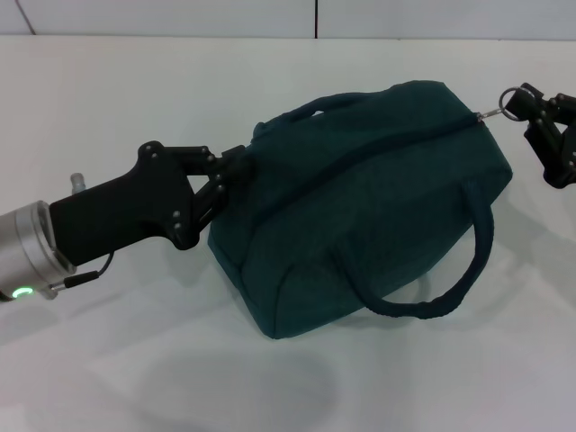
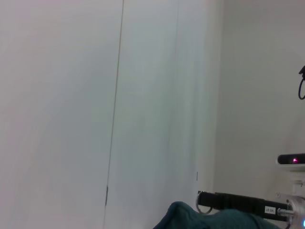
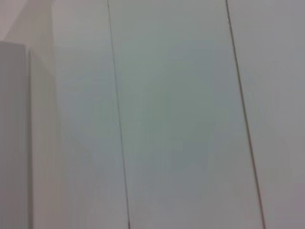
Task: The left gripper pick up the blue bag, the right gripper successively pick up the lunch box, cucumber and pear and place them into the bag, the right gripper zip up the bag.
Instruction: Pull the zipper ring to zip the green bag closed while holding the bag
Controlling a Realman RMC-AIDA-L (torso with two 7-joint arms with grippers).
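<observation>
The bag [image 1: 360, 207] looks zipped; no food shows. Left gripper [image 1: 236, 171] pinches its end, right gripper [image 1: 540, 112] pinches the zip ring [image 1: 512, 97].

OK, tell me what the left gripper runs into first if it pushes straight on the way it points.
The left gripper points at the blue bag and its fingers already pinch the bag's end, so it would only press further into the bag.
</observation>
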